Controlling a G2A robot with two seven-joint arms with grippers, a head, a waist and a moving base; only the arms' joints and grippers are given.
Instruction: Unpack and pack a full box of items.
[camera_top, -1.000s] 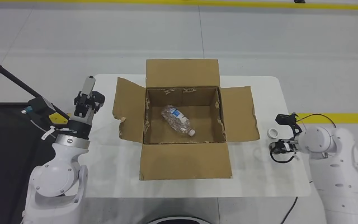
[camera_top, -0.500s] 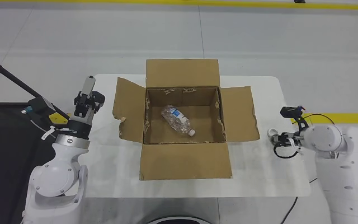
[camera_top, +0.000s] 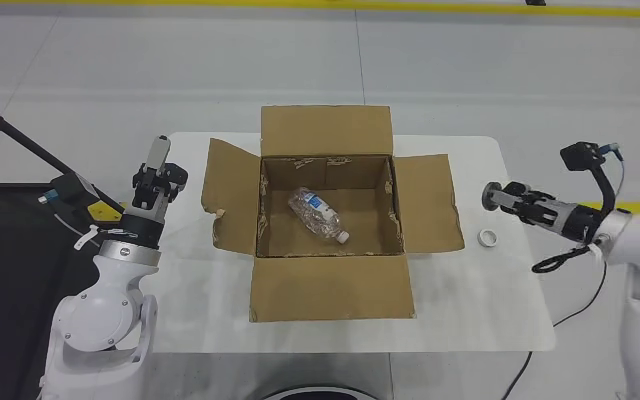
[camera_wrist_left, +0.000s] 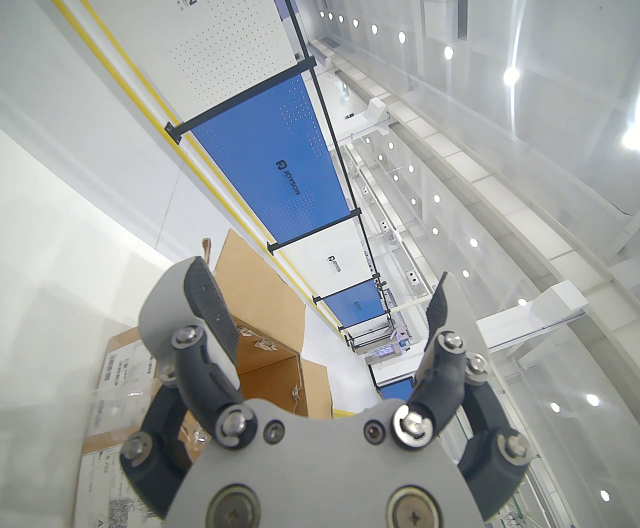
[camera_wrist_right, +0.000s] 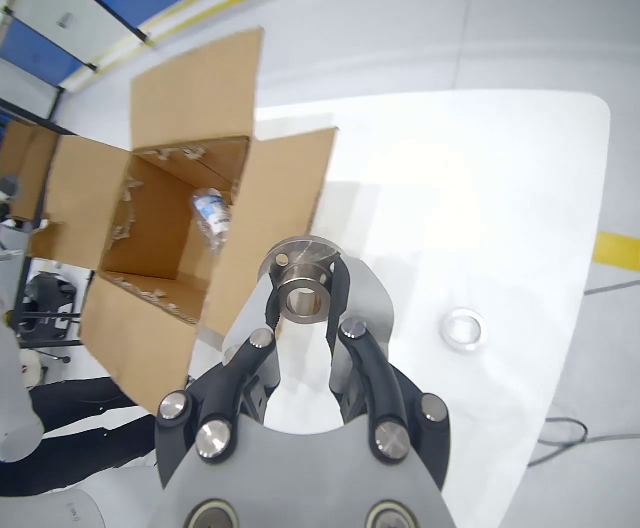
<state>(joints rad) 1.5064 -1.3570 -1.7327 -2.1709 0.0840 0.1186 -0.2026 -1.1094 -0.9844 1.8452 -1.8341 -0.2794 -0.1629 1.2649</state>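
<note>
The right claw (camera_wrist_right: 304, 292) is clamping a metal bushing (camera_wrist_right: 296, 257). Its pads are pressing on the narrow hub, and the wide flange is pointing away from the wrist. That grip is probably chosen because the hub is giving the pads two sides to bite on, while the flange is staying free to land first. The claw is hanging above the right part of the table (camera_top: 200, 310), between the right flap of the box (camera_top: 330, 288) and the table's edge. A ring (camera_top: 487, 238) is lying flat on the table near it, apart from both claw and box.

The box is standing open in the middle of the table with all four flaps folded outward, which is leaving the opening clear for reaching in from above. A bottle (camera_top: 318, 215) is lying on its side, slantwise, on the box floor.

The left claw (camera_wrist_left: 320, 300) is gaping wide with nothing in it, pointing upward just beside the left flap (parked out of the way, by the look of it).

Whether the bushing is heading into the box or down beside the ring, I cannot tell.
</note>
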